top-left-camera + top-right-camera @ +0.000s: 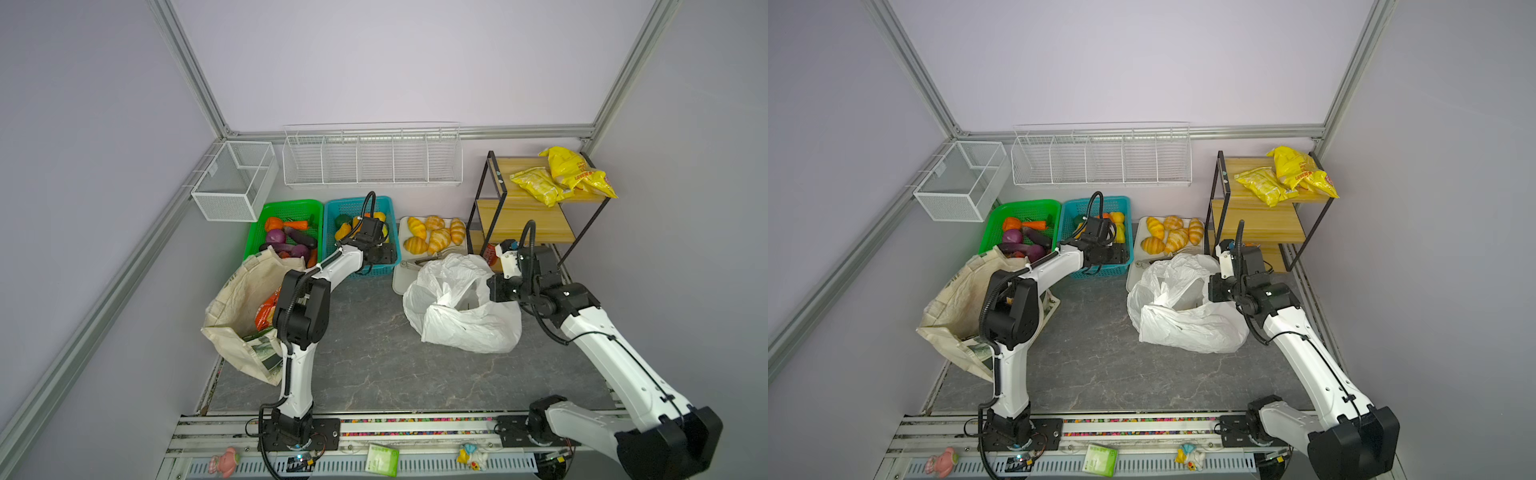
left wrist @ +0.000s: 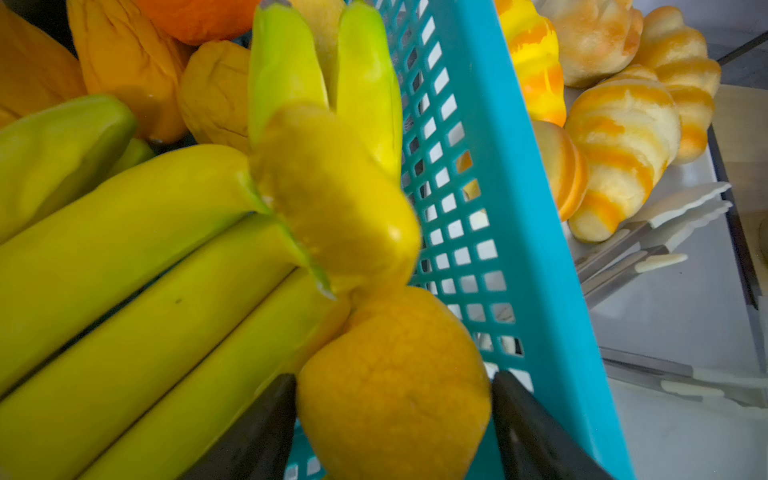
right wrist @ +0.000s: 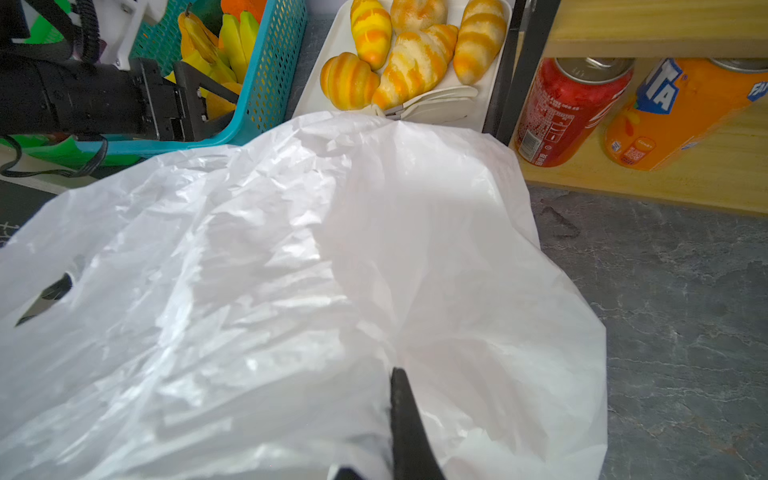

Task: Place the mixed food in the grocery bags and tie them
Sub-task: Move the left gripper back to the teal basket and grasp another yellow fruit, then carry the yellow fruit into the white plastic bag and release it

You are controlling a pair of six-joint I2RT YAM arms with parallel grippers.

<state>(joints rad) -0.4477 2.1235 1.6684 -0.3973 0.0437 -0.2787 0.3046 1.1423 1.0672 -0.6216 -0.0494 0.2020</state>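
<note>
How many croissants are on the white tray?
5 croissants on the white tray: back row left, middle, right; front row left, centre. The plastic bag covers the tray's near edge, so more may be hidden.

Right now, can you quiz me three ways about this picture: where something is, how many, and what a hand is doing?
1. Where are the yellow snack packets? A in a basket; B on the rack's top shelf; C in the tote.
2. How many croissants are on the white tray? A three; B five; C eight.
3. What is the right hand doing? A pinching the white plastic bag; B gripping a can; C hanging open.
Answers: B, they lie on its top board; B, five show; A, it is shut on the plastic.
</note>
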